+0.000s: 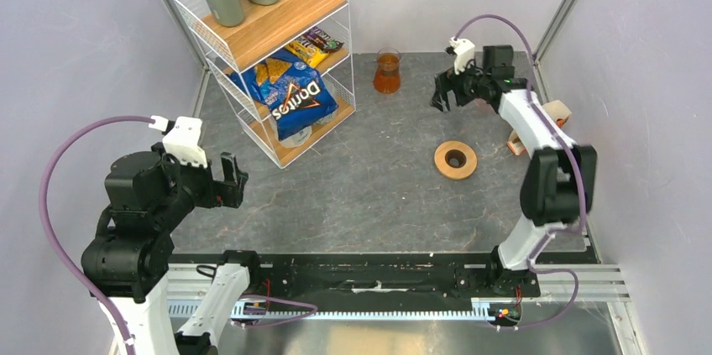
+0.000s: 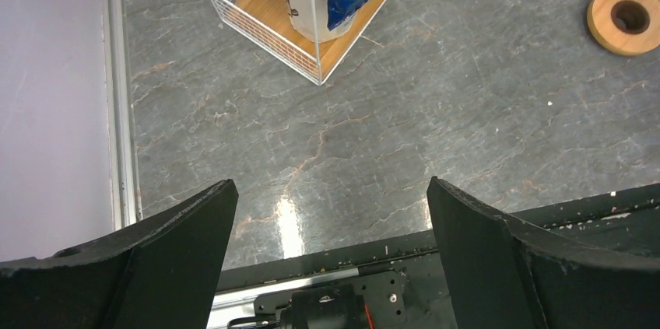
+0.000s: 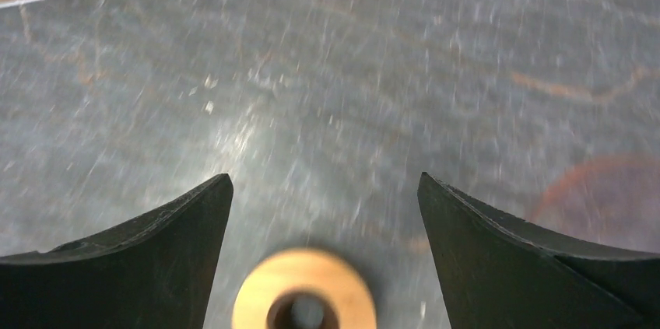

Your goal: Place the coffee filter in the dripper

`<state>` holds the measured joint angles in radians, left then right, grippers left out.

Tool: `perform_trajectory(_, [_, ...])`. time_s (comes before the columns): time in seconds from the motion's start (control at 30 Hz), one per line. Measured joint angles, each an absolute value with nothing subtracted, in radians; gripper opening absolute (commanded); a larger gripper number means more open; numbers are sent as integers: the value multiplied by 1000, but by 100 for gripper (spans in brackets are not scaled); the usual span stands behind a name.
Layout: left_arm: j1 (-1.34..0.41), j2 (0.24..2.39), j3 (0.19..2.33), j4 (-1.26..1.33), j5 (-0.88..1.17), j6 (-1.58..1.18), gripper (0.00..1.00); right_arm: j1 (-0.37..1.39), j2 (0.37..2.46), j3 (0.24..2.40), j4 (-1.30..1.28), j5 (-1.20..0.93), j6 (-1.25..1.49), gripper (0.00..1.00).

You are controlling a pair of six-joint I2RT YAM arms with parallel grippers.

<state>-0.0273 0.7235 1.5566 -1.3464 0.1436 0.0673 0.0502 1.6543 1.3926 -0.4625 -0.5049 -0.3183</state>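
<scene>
"Doritos" on blue chip bag point(image 1: 294, 101)

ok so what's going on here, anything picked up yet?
Nothing is held yet. The right hand hovers open at the far right, near the amber beaker and the wooden ring. A faint pink round shape, likely the dripper, shows at the edge of the blurred right wrist view. The left hand is open at the near left. I can't make out a loose coffee filter.

Faintly pink dripper point(image 3: 607, 203), grey-veined table point(image 1: 378, 195)
</scene>
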Motion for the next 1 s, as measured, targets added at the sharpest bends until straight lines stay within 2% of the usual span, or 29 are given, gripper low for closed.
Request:
perform_trajectory(0.2, [-27, 718, 1564, -1345, 134, 47, 100, 102, 1965, 1525, -203, -538, -312, 97])
perform_trajectory(0.43, [-27, 722, 1564, -1356, 133, 46, 100, 133, 2223, 1707, -30, -591, -329, 97])
perform_trajectory(1.0, [-27, 751, 1571, -1364, 123, 47, 99, 203, 2446, 1905, 207, -663, -295, 97])
